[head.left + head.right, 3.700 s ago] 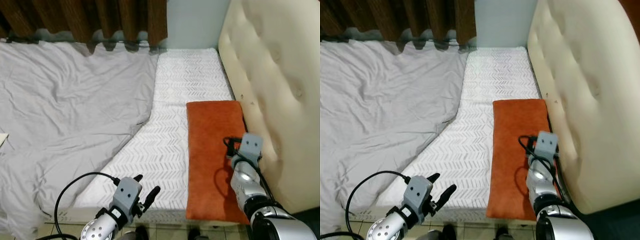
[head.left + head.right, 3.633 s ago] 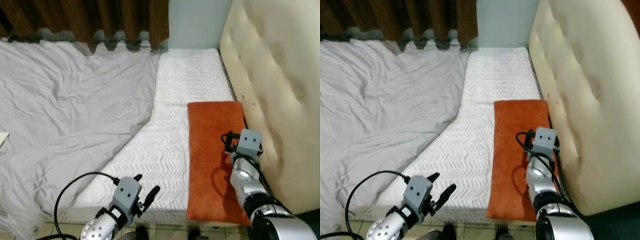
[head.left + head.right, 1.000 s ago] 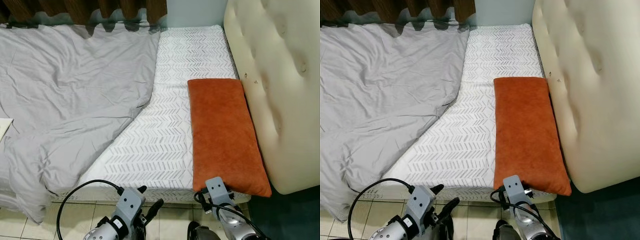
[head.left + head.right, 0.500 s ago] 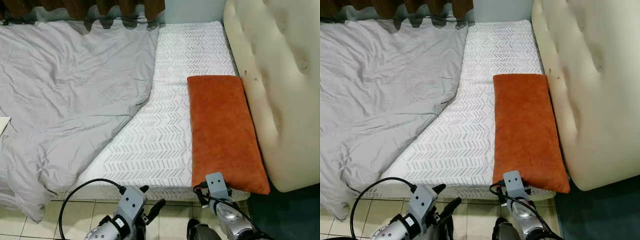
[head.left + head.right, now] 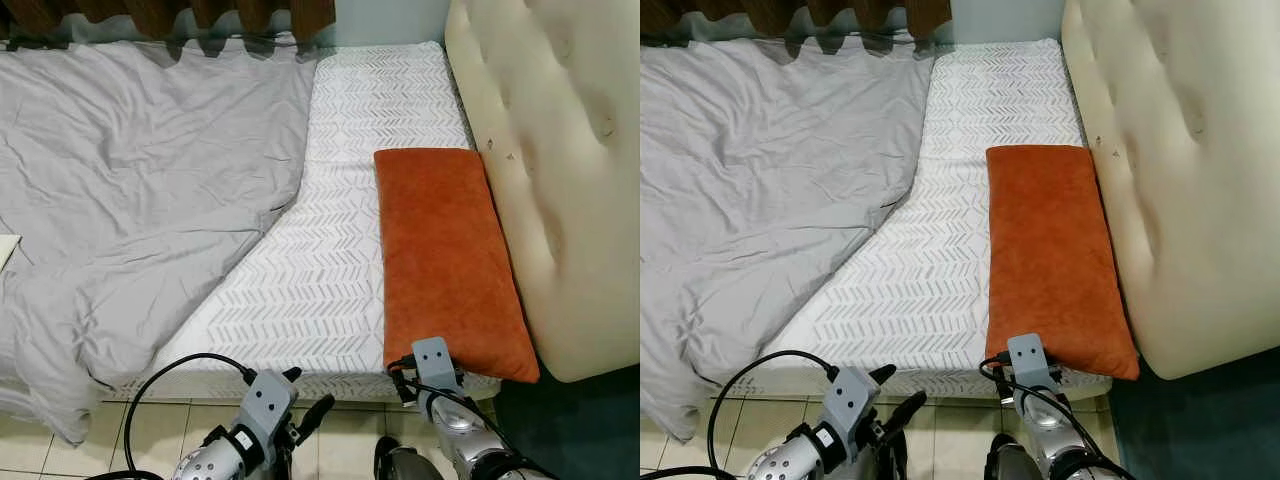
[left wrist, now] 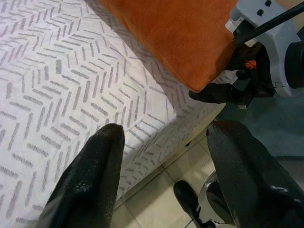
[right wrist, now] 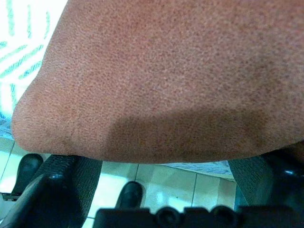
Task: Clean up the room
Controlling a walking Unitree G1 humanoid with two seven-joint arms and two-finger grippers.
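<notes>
From where I stand, the orange pillow (image 5: 447, 258) lies flat along the headboard (image 5: 545, 150) side of the bed (image 5: 970, 200), its near end right at the mattress edge. The right hand (image 7: 156, 190) sits low just beside that near corner, fingers spread with their tips under the pillow end but not pinching it. The left hand (image 6: 164, 156) hovers over the bed's near edge, fingers spread and holding nothing. The pillow looks roughly placed. The grey blanket (image 5: 130, 200) is bunched and pulled aside, baring the patterned sheet, so I'd judge making the bed is mostly left to do
</notes>
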